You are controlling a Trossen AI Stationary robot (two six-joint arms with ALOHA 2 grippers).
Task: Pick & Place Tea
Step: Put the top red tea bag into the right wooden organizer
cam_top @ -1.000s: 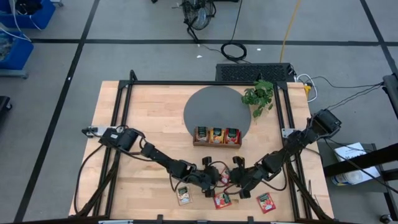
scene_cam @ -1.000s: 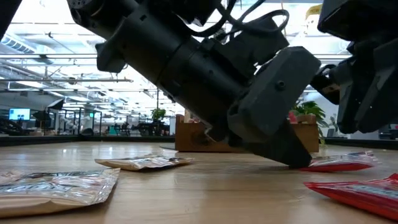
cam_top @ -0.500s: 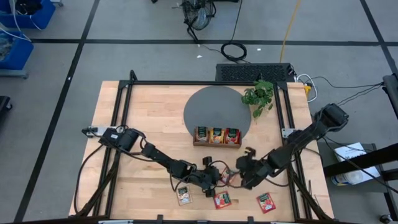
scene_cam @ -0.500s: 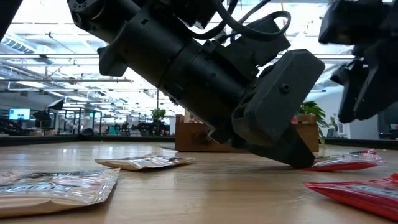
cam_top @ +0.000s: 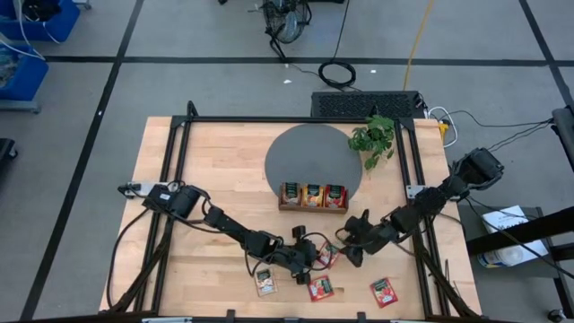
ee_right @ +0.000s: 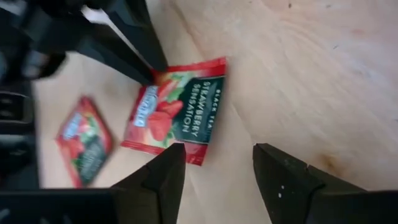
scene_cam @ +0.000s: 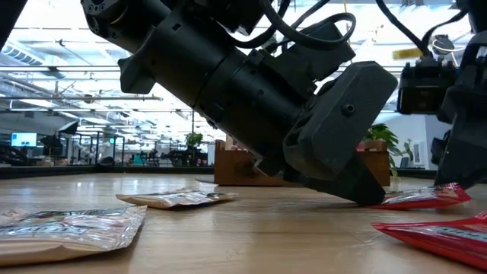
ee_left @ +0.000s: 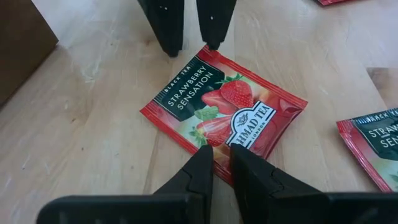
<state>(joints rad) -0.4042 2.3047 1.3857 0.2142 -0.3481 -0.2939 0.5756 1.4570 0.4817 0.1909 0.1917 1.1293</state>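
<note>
Strawberry sachet (ee_left: 225,109) flat under left claw (ee_left: 222,163), tips together on edge; right claw (ee_right: 214,174) apart, nearby.

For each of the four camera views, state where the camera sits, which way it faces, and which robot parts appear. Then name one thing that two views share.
High view: above the table, facing straight down; both arms show, meeting near the wooden tray.
Low view: at table-top height, facing level across; the left arm fills it, sachets lie flat.
Left wrist view: on the left arm, facing past the left gripper, fingers nearly together at a strawberry sachet.
Right wrist view: on the right arm, facing past the open right gripper.
Shared: both wrist views show that strawberry sachet.
</note>
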